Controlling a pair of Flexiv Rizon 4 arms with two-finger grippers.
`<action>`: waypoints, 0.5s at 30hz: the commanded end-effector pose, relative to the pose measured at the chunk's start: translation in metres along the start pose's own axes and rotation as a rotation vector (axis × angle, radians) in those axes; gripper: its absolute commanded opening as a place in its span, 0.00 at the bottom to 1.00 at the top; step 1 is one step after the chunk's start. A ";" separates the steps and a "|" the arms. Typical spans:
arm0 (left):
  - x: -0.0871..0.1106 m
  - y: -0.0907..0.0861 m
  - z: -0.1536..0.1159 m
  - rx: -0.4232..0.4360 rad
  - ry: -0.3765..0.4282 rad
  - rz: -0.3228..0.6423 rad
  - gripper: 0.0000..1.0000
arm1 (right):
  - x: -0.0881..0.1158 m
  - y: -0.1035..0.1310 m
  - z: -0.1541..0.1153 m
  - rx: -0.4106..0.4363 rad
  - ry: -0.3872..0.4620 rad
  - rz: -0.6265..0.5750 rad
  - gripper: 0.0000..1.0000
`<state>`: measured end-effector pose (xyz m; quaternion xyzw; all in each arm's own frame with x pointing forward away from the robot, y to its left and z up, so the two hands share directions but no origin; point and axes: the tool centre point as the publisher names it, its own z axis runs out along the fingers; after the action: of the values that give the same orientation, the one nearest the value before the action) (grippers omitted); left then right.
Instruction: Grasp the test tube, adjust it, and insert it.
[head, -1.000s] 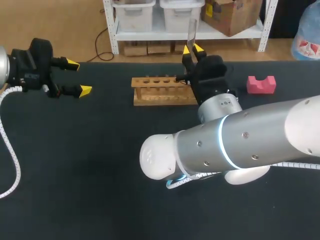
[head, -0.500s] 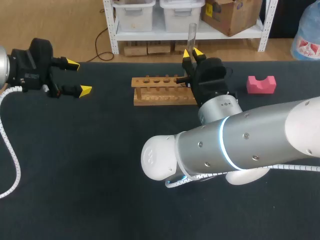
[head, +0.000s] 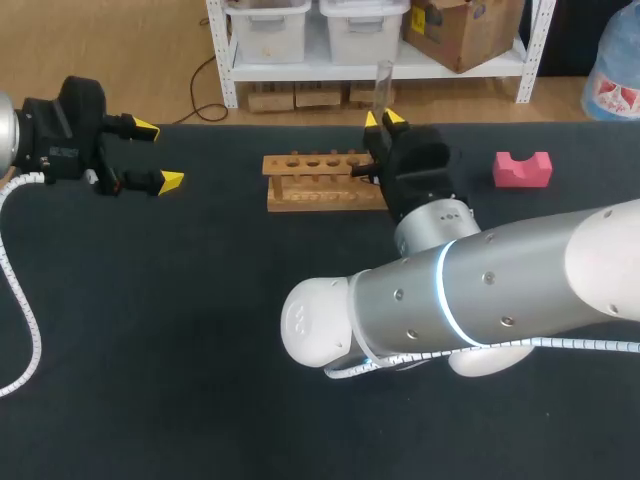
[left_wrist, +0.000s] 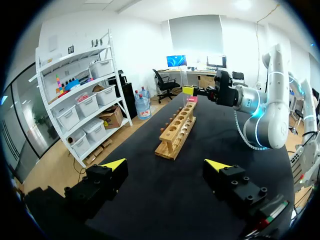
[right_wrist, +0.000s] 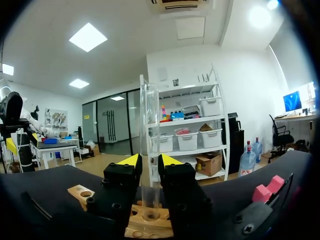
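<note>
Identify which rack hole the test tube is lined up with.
The end hole nearest the pink block: the upright test tube stands at that end of the rack, while the holes further along show empty.

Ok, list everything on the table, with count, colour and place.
test tube: one, clear, upright in the right gripper, over the end of the rack nearer the block.
rack: one, wooden, far middle of the table.
block: one, pink, beside the rack, apart.
table: one, black.
left gripper: one, yellow-tipped, open, empty, away from the rack.
right gripper: one, yellow-tipped, shut on the test tube.
</note>
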<state>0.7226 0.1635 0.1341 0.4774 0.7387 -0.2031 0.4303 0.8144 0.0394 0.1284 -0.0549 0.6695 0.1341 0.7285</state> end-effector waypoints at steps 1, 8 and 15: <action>0.002 -0.001 0.000 -0.004 -0.009 0.003 1.00 | 0.010 0.001 -0.002 -0.002 -0.012 0.001 0.00; 0.002 -0.001 0.000 -0.004 -0.009 0.003 1.00 | 0.016 -0.002 -0.003 0.022 -0.007 0.013 0.00; 0.002 -0.001 0.000 -0.004 -0.009 0.003 1.00 | 0.023 0.000 -0.002 0.030 -0.005 0.029 0.00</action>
<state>0.7226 0.1635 0.1341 0.4774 0.7387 -0.2031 0.4303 0.8138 0.0369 0.1175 -0.0370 0.6809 0.1347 0.7190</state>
